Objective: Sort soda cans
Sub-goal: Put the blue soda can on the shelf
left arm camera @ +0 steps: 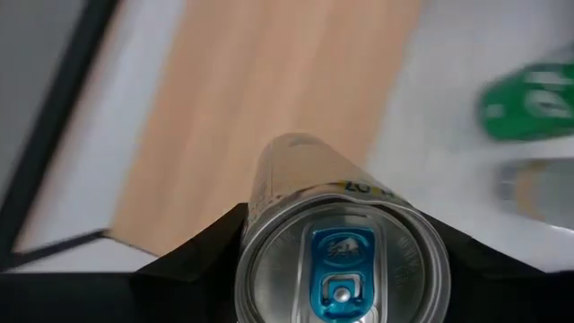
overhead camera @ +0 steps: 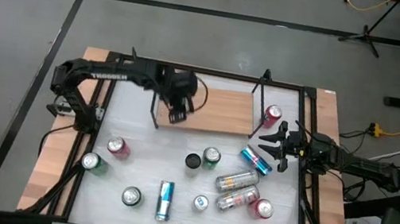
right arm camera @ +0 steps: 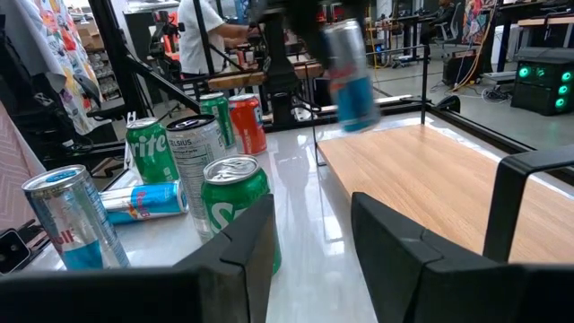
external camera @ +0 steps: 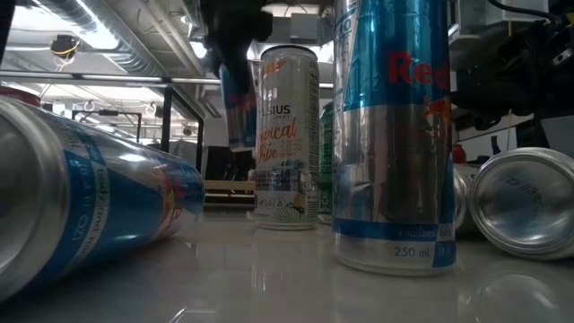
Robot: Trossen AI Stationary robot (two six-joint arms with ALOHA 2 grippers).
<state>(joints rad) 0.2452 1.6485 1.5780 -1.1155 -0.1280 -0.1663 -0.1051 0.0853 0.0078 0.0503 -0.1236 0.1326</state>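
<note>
My left gripper (overhead camera: pixel 178 115) is over the wooden board's (overhead camera: pixel 221 107) left end, shut on a blue-and-silver can (right arm camera: pixel 348 76) that also shows in the low view (external camera: pixel 238 108). My right gripper (overhead camera: pixel 274 144) is open and empty at the table's right side, its fingers (right arm camera: pixel 242 242) pointing toward the table's left. A red can (overhead camera: pixel 272 114) stands just past the board's right end. On the white table stand a red can (overhead camera: pixel 118 147), green cans (overhead camera: pixel 91 162) (overhead camera: pixel 130 195) (overhead camera: pixel 211 158) and a black can (overhead camera: pixel 192 161). A blue-and-silver can (overhead camera: pixel 164 200) lies on its side. My left gripper pinches the blue-and-silver can by its two sides just under the top rim (left arm camera: pixel 256 224), one finger on each side. The fingers come from above, pointing down along the can. The can hangs below them, slightly tilted, top up, clear of the board.
At the right front lie a blue can (overhead camera: pixel 255 161) and two silver cans (overhead camera: pixel 235 182) (overhead camera: pixel 237 200), with a red can (overhead camera: pixel 263 209) and a small can (overhead camera: pixel 201 202) standing near. A black frame (overhead camera: pixel 158 97) rings the table. A person (right arm camera: pixel 206 36) stands in the room beyond.
</note>
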